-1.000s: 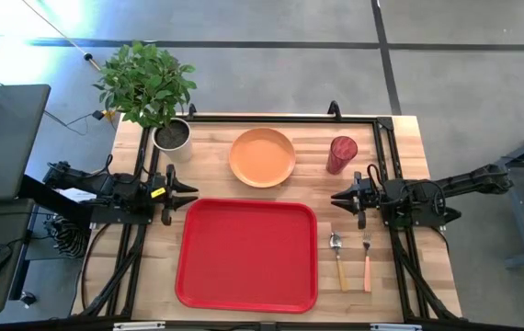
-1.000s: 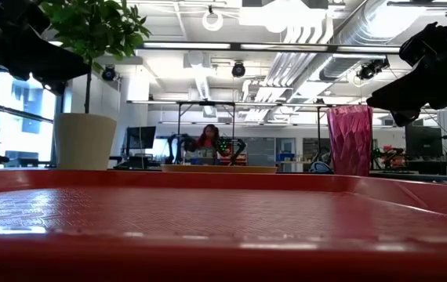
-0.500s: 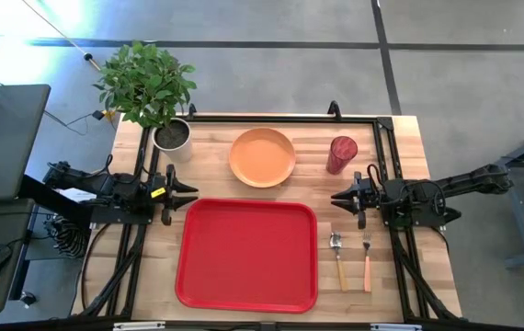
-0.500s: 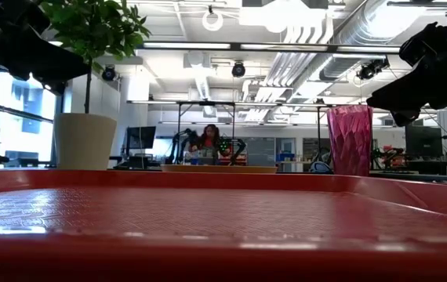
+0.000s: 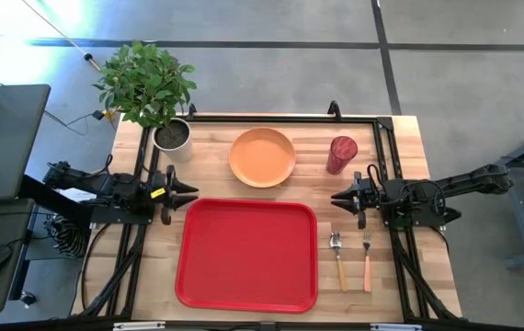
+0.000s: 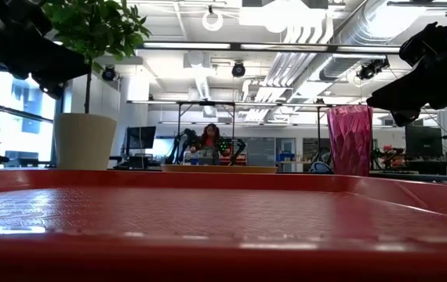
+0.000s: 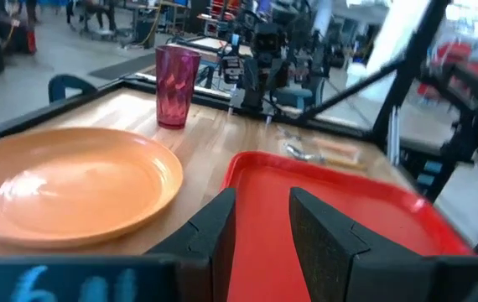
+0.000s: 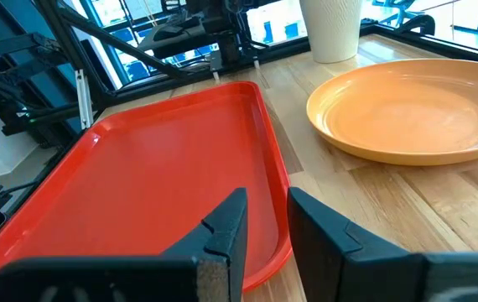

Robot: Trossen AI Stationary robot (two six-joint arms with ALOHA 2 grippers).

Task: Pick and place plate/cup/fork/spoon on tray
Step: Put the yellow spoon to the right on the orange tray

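L gripper (image 5: 191,193): parked left of flat red rectangular plastic tray (image 5: 247,255), jaws slightly parted, nothing held.
R gripper (image 5: 337,197): parked right of tray, jaws slightly parted, nothing held.

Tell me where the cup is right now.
In the high view the cup stands on the table's far right part, right of the plate and just beyond the right gripper, off the tray.

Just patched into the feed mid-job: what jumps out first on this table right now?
The big red tray dominates the table's centre, with nothing on it. Beyond it, the orange plate sits between a potted plant at the far left corner and the dark red cup, while the spoon and fork lie side by side right of the tray. The left gripper and right gripper wait at the tray's far corners, holding nothing, fingers slightly apart.
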